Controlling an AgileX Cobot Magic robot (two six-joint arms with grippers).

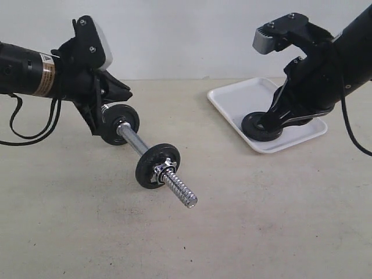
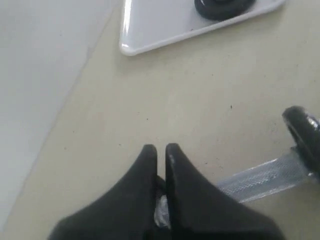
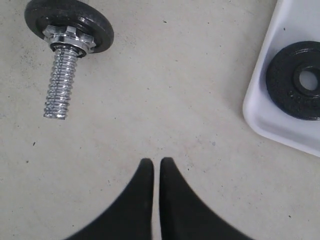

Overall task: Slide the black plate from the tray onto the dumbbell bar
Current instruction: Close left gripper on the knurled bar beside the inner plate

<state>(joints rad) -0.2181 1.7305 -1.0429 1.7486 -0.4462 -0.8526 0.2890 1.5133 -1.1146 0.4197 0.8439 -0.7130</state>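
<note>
Left pincer (image 2: 161, 150) is closed and empty just above one end of the dumbbell bar (image 1: 136, 142), whose plates hold the free threaded end clear of the counter (image 1: 261, 221). Right pincer (image 3: 152, 162) is closed and empty; the black plate (image 3: 285, 85) lies flat in the tray (image 1: 232, 96) near it, not yet gripped.

Table (image 1: 244, 232): matte beige top with faint scuffs and a few dark specks. Wall (image 1: 186, 35) sits right behind the table's far edge, plain off-white, meeting it in a straight seam. Light on the table is soft and even, shadows weak with blurred edges. Left wrist view: paler strip (image 2: 35, 75) beside the table edge, can't tell whether wall or floor.
</note>
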